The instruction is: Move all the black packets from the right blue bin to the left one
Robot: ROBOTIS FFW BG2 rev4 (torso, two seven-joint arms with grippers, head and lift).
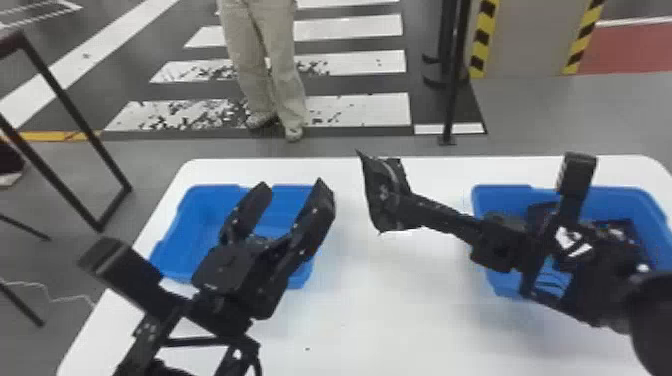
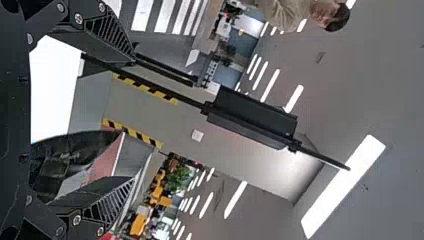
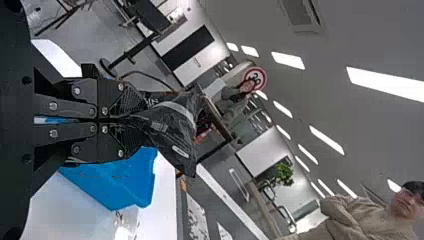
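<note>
Black packet (image 1: 382, 192): held by the right end effector, between the two bins as seen from the head; its loose dark wrapping fans out past the fingertips (glossy and creased in the right wrist view).
Right end effector (image 1: 407, 205): fingers brought together and clamped on the black packet; its arm is reached in across the right blue bin.
Left end effector (image 1: 295, 190): fingers spread well apart, seen over the left blue bin.
Left blue bin (image 1: 175, 240): set on the counter, its middle and part of its near rim covered from sight by the left end effector and arm.
Right blue bin (image 1: 652, 207): set on the counter, with dark items (image 1: 617, 230) showing inside; much of it is blocked from view by the right arm, so their number cannot be told.
Counter (image 1: 395, 310): white and rounded at its far corners, with both bins stood on it, well apart.
In the way: the left end effector is placed between the head camera and the left blue bin.
Around: a dark metal frame (image 1: 65, 100) is seen to the left; beyond the counter, white stripes (image 1: 355, 60) are painted on the floor, and a dark post (image 1: 452, 75) is stood near a pillar (image 1: 525, 35) edged in yellow and black.
</note>
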